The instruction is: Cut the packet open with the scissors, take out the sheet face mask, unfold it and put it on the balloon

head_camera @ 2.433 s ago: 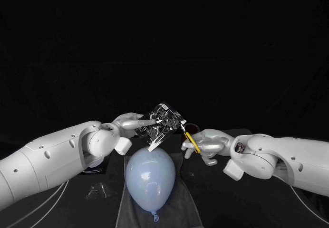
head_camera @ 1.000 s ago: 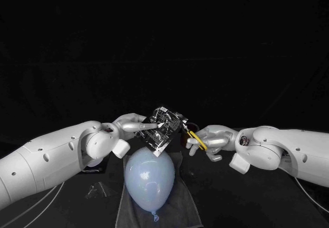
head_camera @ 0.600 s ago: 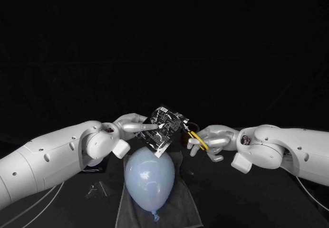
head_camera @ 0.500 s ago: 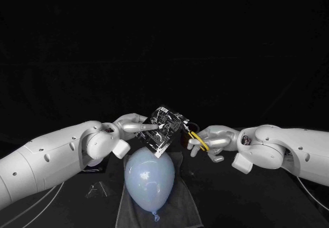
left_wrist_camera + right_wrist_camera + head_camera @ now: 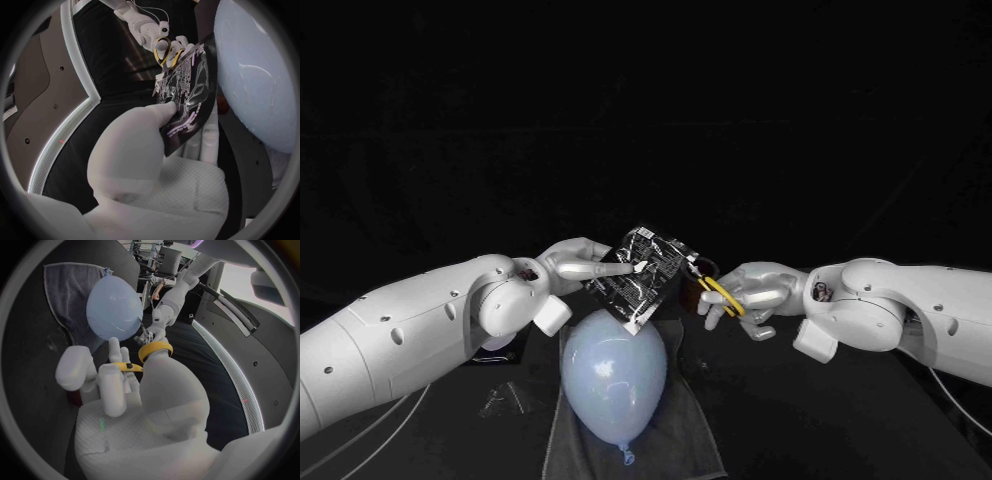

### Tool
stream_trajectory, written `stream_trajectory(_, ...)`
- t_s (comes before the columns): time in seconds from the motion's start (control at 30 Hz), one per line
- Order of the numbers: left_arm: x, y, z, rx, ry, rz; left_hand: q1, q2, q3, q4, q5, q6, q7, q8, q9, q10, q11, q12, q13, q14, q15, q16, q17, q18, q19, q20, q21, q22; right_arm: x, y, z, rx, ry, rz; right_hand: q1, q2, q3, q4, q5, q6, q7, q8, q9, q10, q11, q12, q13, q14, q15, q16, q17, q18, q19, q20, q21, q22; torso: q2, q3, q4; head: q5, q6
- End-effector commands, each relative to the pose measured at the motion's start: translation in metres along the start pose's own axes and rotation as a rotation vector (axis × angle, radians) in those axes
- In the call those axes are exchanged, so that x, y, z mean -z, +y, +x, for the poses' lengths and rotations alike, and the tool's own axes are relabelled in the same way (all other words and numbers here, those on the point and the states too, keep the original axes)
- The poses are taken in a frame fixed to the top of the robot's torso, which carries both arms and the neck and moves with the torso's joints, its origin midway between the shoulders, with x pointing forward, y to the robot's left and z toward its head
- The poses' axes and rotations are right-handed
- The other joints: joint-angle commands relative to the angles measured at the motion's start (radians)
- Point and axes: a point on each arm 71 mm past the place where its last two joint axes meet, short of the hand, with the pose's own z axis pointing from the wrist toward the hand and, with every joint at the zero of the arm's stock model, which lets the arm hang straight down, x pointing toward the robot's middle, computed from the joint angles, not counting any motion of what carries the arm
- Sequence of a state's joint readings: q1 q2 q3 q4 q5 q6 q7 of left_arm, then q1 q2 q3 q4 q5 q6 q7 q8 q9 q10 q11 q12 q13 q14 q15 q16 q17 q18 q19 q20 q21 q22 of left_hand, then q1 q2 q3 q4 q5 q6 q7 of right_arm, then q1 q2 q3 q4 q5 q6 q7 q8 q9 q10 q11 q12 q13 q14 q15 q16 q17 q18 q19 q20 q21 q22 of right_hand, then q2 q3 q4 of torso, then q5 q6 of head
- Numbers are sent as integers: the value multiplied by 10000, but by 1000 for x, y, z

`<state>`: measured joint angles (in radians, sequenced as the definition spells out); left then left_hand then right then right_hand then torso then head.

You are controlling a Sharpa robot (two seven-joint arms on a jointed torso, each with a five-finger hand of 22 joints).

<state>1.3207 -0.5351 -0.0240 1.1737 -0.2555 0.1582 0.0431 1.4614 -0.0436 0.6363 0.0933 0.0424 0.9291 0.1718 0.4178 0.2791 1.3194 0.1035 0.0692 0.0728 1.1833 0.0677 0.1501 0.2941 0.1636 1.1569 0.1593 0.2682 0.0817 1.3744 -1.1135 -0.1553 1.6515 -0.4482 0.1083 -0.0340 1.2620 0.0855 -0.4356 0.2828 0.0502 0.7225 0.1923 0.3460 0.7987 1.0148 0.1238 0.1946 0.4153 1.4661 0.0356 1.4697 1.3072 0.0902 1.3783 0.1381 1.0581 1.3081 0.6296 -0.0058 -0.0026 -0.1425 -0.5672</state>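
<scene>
Steady packet (image 5: 639, 278), tilted in air just above balloon (image 5: 615, 372), and run scissors (image 5: 717, 292) square along its upper edge, clear of the mask inside. Pinch it firmly, as now, in left hand (image 5: 578, 263), fingertip on the printed face. Work the yellow loops with right hand (image 5: 751, 293), fingers closed through them, blades at the packet's corner.

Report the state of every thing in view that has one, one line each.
balloon: inflated, lying on the grey cloth, no mask on it.
packet: pinched by the left hand, held tilted above the balloon; whether it is cut cannot be told.
scissors: gripped by the right hand, blades at the packet's edge.
</scene>
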Motion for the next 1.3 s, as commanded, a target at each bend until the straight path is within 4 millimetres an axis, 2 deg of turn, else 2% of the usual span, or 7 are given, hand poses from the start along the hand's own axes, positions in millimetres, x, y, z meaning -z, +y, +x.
stream_trajectory(0.03,-1,-3,10,-751,918,354,-40,149,-141,-7,57,-92,-34,148,949,160,-50,83,43,280,-89,154,105,215,245,-85,140,53,1,4,0,-34,273,-88,36,-76,-61,28,-15,53,36,-26,-15,-27,3,-57,-7,208,68,-45,171,143,-70,11,-28,130,-5,3,-6,-21,-17)
stream_trajectory(0.53,-1,-4,12,-1540,1023,380,-176,308,-367,-135,58,-120,-160,186,1258,460,-205,257,283,830,-320,569,578,189,718,-346,516,214,5,13,-8,153,566,80,37,-82,-60,31,-15,95,30,-14,-23,-24,0,-61,-48,198,65,-53,149,142,-69,11,-21,131,-7,-2,-3,-53,-25)
stream_trajectory(0.7,0,-5,9,-1606,718,563,-227,358,-387,-170,57,-145,-211,165,1429,411,-270,273,427,1324,-485,1083,1072,183,1104,-531,901,412,8,11,-8,217,896,336,46,-91,-55,27,-16,111,29,-11,-28,-32,0,-68,-71,182,64,-72,105,148,-82,11,-53,114,-2,-1,10,-59,-36)
stream_trajectory(1.03,2,-8,0,-1580,-158,1071,-249,334,-282,-201,58,-158,-206,118,1558,314,-270,238,516,1296,-516,1340,1455,157,1114,-599,1100,537,17,8,-10,294,1036,623,79,-101,-35,21,-15,156,23,-1,-44,-24,-4,-71,-132,127,63,-131,-25,177,-147,12,-201,39,-8,-1,-1,-61,-51)
stream_trajectory(1.3,4,-9,2,-1900,30,1168,-257,302,-249,-220,57,-154,-204,101,1597,297,-268,226,536,1249,-516,1397,1566,148,1089,-610,1158,576,21,6,-13,298,953,715,92,-152,-16,30,-15,165,27,-9,-65,-44,0,-88,-201,110,63,-145,-52,182,-167,12,-242,16,-4,-5,2,-88,-46)
